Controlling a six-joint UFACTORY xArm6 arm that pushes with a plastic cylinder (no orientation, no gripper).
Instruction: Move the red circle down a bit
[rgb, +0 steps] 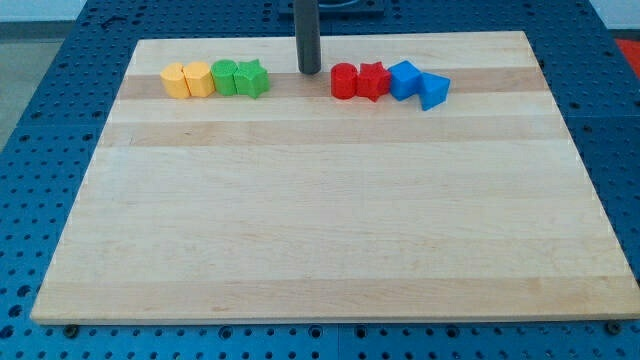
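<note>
My tip (309, 71) (bare rod tool, no jaws, holds nothing) sits just left-far of red circle block (344, 81) on wooden surface (330, 200). Risk: off-centre push skews it right into touching red star block (373, 80).

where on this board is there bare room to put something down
All the wood below the block row is bare, down to the board's bottom edge. Crowded: the top strip, with yellow and green blocks at left, my tip beside the red circle, then blue blocks.

Open board below red circle (344, 81); red star (373, 80) touching its right.
</note>
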